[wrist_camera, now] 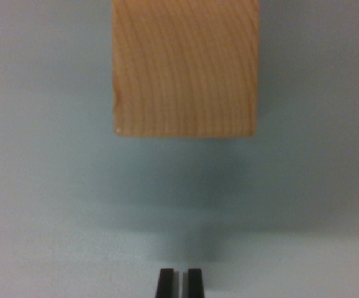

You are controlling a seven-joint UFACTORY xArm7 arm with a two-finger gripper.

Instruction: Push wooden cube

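Note:
A light wooden cube with curved grain fills the upper middle of the wrist view, resting on a pale grey-blue surface. Its top is cut off by the picture's upper edge. My gripper shows at the bottom centre as two black fingertips side by side with only a thin slit between them, so it is shut with nothing held. A stretch of bare surface and a soft shadow separate the fingertips from the cube's near face.
Only the plain grey-blue surface lies on both sides of the cube and around the fingertips. A dark shadow falls below the cube.

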